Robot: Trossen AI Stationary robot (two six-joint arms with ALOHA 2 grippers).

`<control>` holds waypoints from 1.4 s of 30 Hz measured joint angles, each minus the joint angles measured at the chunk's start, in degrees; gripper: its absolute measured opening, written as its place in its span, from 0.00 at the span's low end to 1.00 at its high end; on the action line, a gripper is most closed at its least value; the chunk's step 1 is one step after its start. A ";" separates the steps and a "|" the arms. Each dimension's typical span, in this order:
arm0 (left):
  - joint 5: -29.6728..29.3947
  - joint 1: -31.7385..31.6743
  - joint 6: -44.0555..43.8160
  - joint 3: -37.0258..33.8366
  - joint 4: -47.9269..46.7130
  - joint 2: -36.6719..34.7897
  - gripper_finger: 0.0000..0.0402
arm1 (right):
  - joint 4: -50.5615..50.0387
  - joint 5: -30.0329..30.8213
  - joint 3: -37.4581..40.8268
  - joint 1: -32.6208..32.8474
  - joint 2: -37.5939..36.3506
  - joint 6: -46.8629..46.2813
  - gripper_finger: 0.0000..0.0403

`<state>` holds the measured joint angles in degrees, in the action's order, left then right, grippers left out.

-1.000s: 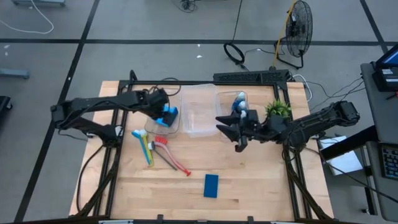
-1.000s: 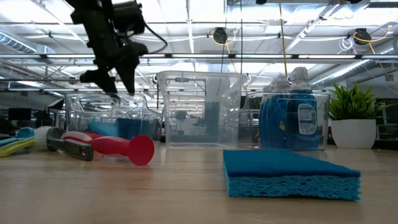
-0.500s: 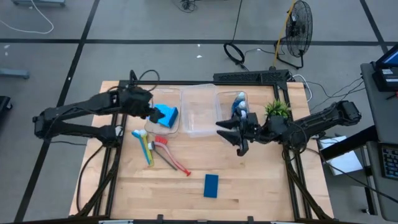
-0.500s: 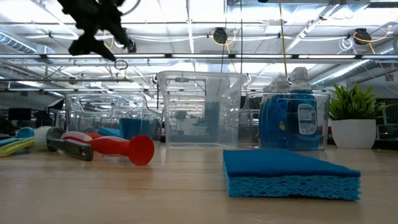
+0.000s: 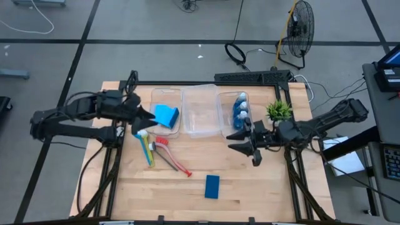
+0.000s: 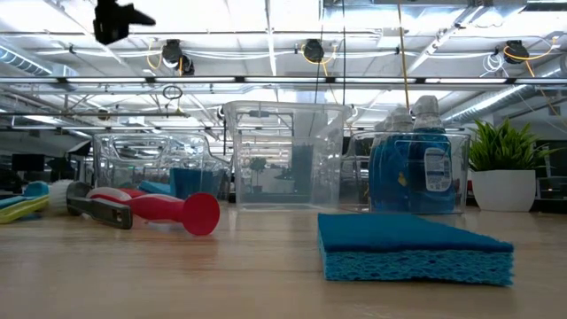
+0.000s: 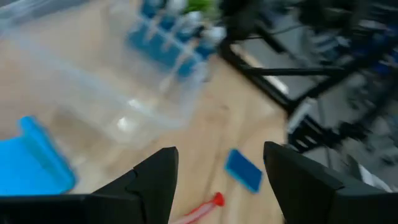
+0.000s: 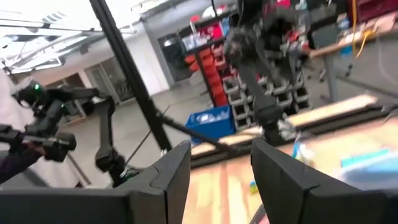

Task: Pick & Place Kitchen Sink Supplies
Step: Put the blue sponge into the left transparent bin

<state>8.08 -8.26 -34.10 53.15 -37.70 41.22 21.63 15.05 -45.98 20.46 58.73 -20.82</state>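
- Sponge (image 5: 212,186) lies flat on the tabletop (image 5: 262,181), near the front edge, well apart from both arms. My guess is that it is the next thing to pick up.
- Other sponges (image 5: 165,115) are already in the left bin (image 5: 152,100). That is likely where the loose one belongs.
- The bottles (image 5: 240,109) stand in the right bin (image 5: 220,111). The middle bin (image 5: 201,131) looks empty.
- Four brushes (image 5: 157,151) lie on the tabletop just in front of the left bin: a red one, a yellow-green one, a light blue one and a dark grey one.
- The left tool (image 5: 145,116) hangs beside the left bin, up in the air. Its fingers are spread wide and hold nothing.
- The right tool (image 5: 245,140) hangs in front of the right bin. Its fingers are partly spread and I see nothing between them.
- To do it well, the arm should come down right over the sponge, with the fingers wide enough to go on both long sides.
- Squeeze gently. The sponge is soft and will squash.
- Lift it high before going across, so it clears the brushes and the bin wall.
- Keep away from the plant (image 5: 279,110) at the right.
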 joint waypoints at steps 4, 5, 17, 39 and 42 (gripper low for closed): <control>3.21 2.99 4.75 0.00 3.75 -0.43 0.60 | -0.65 -0.15 0.00 1.65 0.00 -1.89 0.39; 4.28 3.62 5.61 0.00 5.15 -0.45 0.60 | -0.15 -0.18 0.00 1.96 -0.02 -2.06 0.39; 20.86 9.04 6.46 0.00 25.96 -0.43 0.60 | -0.12 -0.28 0.00 6.73 -0.03 -2.10 0.39; 3.41 28.02 -36.43 0.00 -3.48 9.43 0.60 | -1.87 -0.22 0.00 8.60 -0.03 -2.07 0.39; 3.28 30.24 -43.56 0.00 -8.98 11.50 0.60 | -1.83 -0.22 0.00 8.60 -0.03 -2.07 0.39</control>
<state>11.36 21.98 -77.66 53.15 -46.68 52.72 19.80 14.83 -45.98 29.06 58.70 -22.90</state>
